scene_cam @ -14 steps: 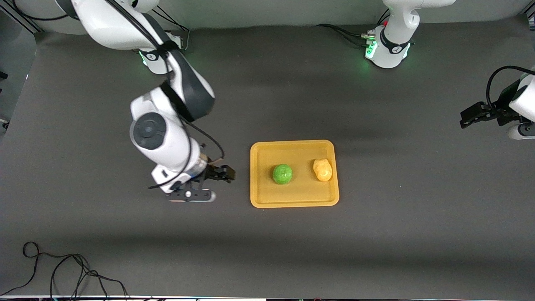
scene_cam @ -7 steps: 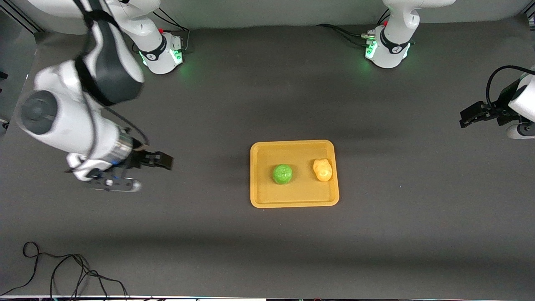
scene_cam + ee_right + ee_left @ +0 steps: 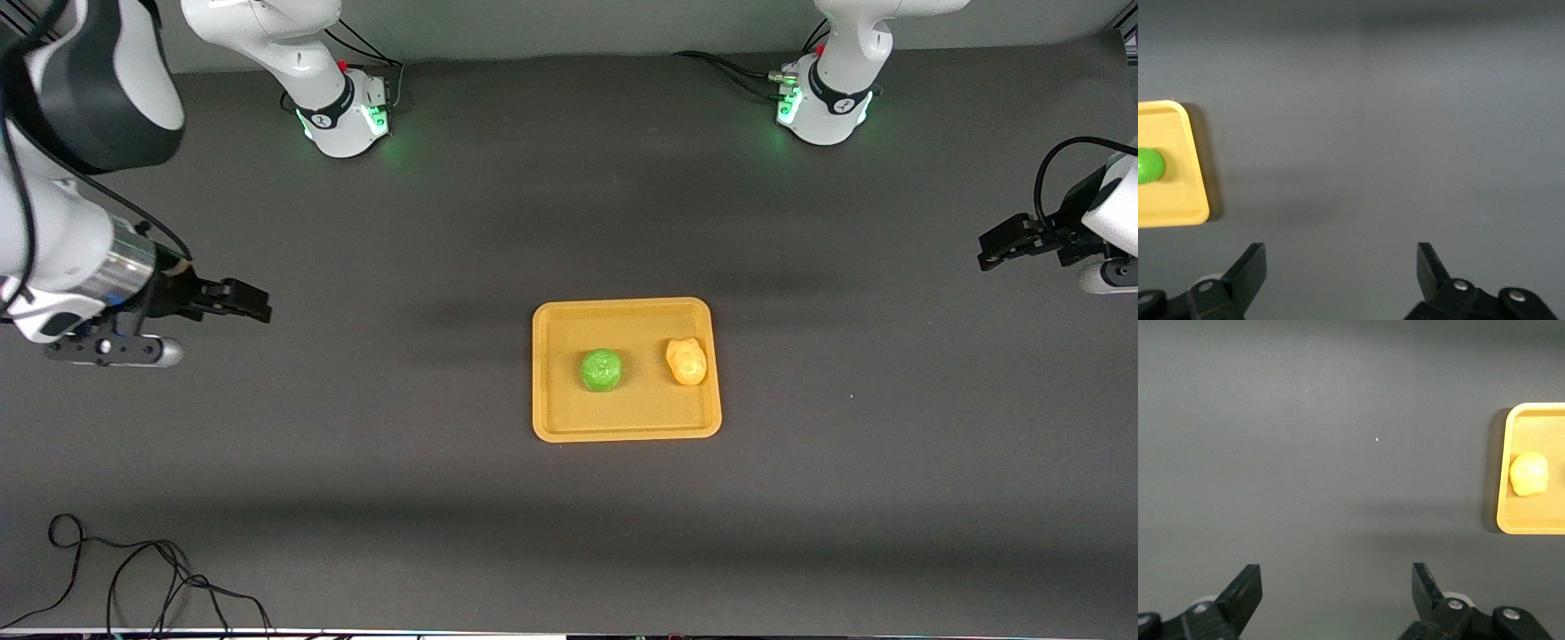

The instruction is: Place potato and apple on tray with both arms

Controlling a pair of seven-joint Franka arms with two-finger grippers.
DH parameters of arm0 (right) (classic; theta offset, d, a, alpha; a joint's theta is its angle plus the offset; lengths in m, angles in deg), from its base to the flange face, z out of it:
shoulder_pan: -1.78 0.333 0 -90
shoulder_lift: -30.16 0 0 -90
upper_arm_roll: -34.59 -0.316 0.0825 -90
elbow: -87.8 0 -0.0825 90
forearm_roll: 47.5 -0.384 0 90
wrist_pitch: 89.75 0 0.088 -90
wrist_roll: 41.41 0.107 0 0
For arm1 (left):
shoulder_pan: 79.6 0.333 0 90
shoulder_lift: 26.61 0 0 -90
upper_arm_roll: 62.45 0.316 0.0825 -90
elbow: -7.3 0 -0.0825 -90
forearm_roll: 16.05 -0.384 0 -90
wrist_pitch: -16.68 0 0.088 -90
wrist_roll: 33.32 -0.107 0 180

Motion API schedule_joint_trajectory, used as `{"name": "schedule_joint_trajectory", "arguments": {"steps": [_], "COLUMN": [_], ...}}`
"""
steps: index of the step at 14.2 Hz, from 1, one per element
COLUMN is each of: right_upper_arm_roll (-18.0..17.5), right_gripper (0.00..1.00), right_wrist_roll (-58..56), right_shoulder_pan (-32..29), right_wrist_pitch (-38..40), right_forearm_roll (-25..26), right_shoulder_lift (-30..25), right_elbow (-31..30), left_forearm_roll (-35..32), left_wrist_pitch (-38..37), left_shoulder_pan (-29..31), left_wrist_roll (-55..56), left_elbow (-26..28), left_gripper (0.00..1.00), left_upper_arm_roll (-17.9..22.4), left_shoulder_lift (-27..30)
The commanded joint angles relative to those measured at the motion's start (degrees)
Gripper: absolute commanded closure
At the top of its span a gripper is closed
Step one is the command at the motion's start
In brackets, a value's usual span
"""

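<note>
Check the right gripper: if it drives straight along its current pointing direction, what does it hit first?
Probably nothing soon. The right gripper, open and empty, points along the bare table toward the left arm's end. The tray with the apple sits off that line, nearer the front camera. Its height is unclear.

Light is soft and even across the dark matte surface [image 3: 444, 498], with no glare on it. Broad, faint bands of shadow run across the middle and lower part of the front view. The tray [image 3: 553, 418] casts a thin dark shadow along one edge in both wrist views. Green glow from the arm bases [image 3: 342, 120] spills onto the surface at the top of the frame. The big arm [image 3: 80, 107] at the upper left edge looks slightly smeared. Both wrist views are dimmer, flat and a little soft, with the tool fingers [image 3: 1245, 590] dark at the bottom.
</note>
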Motion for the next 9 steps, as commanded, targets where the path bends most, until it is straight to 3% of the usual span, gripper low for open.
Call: {"name": "schedule_joint_trajectory", "arguments": {"steps": [1,4,9], "right_upper_arm_roll": [-0.6,-0.9,-3.9], "right_gripper": [0.00,0.00,0.00], "right_wrist_roll": [-3.2,-3.2,-9.1], "right_shoulder_pan": [-3.4,-7.2,-12.9], "right_wrist_pitch": [0.9,4.6,2.9], "right_forearm_roll": [0.6,1.1,3.3], "right_shoulder_lift": [-4.8,-7.3,-12.6], "right_elbow": [-2.3,-2.7,-6.5], "left_forearm_roll": [-0.7,-0.8,-0.8], "left_wrist_pitch": [-0.8,-1.1,-1.1], "left_shoulder_pan": [-0.6,-0.8,-1.0], "left_wrist_roll": [-0.7,-0.7,-0.6], "left_elbow": [0.4,0.5,0.6], "left_gripper": [0.00,0.00,0.00], "left_upper_arm_roll": [0.3,0.3,0.2], "left_shoulder_lift": [1.0,1.5,1.6]}}
